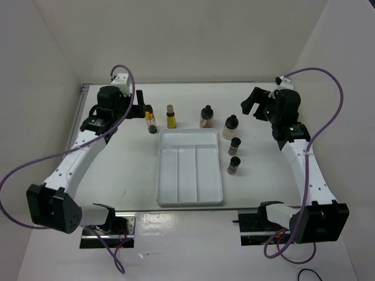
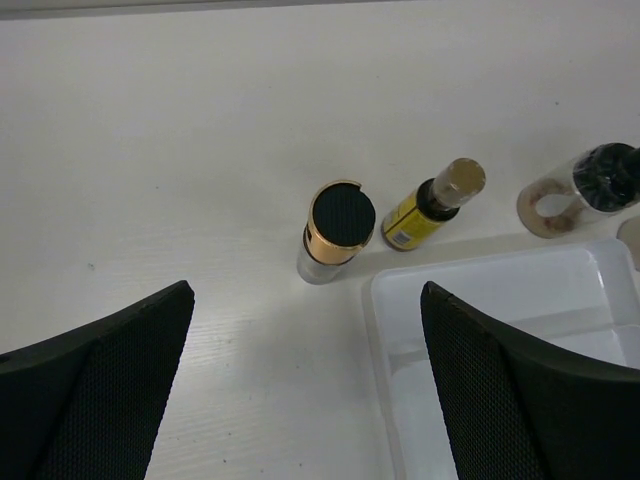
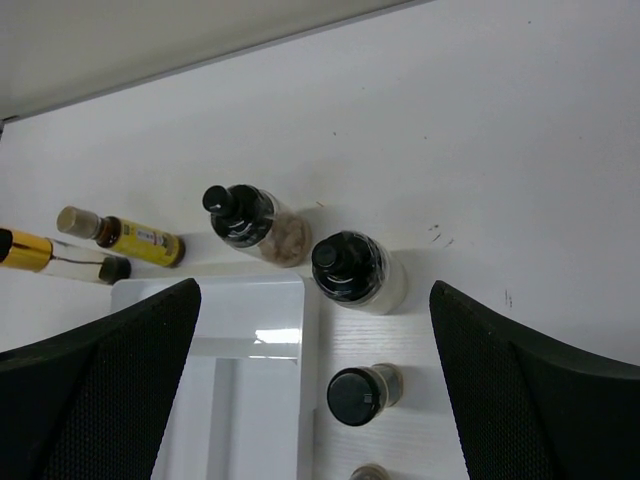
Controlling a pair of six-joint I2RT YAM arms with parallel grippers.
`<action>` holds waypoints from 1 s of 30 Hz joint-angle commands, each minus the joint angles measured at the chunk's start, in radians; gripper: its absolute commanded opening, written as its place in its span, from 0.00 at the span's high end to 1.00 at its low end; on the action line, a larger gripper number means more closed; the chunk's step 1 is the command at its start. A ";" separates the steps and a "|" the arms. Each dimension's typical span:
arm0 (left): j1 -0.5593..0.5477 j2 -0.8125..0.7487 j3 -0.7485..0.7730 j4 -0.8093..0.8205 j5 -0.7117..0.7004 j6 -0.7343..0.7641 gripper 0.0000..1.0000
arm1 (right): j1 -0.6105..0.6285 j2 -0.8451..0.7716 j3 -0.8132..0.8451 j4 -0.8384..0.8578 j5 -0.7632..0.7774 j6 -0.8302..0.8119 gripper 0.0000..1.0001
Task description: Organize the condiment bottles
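Left tool [image 2: 308, 292] agape near yellow-filled bottle [image 2: 408, 222] outside tray [image 2: 520, 300]

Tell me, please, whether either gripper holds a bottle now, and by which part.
Nothing is held. The left gripper and the right gripper both stand open and empty.

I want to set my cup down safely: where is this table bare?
Bare table lies between the white tray and the left arm, and behind the bottles by the back wall. The tray's compartments are empty. Crowded: the tray's far edge, gold-banded bottle to white bottle, and its right side, two small dark bottles.
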 commanded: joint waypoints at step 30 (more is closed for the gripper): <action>-0.057 0.426 0.202 0.113 -0.119 0.084 0.00 | 0.021 0.121 0.048 0.105 -0.035 -0.014 0.00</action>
